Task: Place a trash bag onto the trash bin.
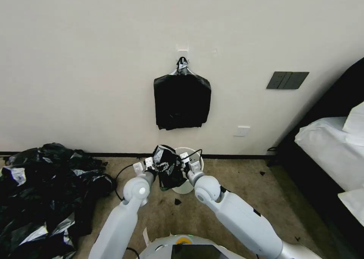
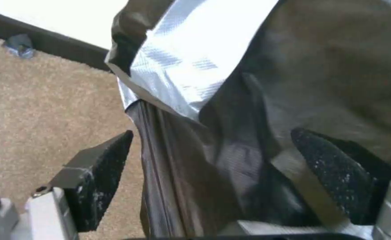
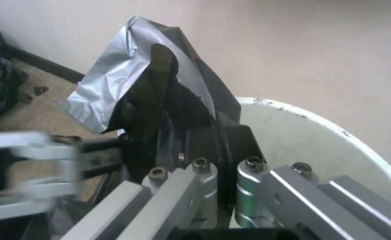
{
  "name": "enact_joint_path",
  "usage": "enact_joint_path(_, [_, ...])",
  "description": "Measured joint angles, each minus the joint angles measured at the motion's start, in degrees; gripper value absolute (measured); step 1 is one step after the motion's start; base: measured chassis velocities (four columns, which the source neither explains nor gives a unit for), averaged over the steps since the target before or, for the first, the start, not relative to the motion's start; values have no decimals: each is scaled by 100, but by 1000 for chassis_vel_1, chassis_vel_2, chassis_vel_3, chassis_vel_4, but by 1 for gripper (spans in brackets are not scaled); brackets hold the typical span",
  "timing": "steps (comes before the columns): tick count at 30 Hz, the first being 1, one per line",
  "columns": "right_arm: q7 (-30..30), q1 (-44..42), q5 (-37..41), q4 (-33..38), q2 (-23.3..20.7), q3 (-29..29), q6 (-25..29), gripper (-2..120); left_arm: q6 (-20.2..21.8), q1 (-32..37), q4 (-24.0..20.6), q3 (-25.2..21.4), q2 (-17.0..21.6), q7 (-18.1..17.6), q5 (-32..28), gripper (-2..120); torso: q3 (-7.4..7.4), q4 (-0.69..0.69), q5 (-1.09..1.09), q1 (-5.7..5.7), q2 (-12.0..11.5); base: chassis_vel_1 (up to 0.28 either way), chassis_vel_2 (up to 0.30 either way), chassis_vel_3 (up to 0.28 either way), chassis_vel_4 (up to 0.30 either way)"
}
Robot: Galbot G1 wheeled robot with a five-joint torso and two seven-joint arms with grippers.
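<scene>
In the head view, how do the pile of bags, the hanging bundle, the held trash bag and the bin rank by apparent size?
Largest to smallest:
1. pile of bags, though it lies nearer the camera
2. hanging bundle
3. trash bag
4. bin, unsure against the bag, which hides much of it

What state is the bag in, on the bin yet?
Not on. The trash bag hangs bunched between the left gripper and right gripper, beside the trash bin.
</scene>
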Motion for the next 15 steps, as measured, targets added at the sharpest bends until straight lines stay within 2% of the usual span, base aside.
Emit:
enact_joint_path(4, [-4,-3,-35,3,31,-1,15,0,58,-239,373,235,-5,-128,166,86,0,0,0,0,0,0,0,0,0])
enact_joint_path(7, [-6,-3,-39,5,41,1,33,0,57,-321,523,328,-5,-129,259,82,0,0,0,0,0,0,0,0,0])
enact_joint_path(11, [-17,-28,-51,32,51,9,92,0,35,-668,995,673,-37,-104,571,75,0,0,-1,0,0,0,0,0,0])
enact_joint_path(15, [-18,-56,-59,63,49,27,103,0,27,-850,1166,777,-79,-89,656,69,0,0,0,0,0,0,0,0,0])
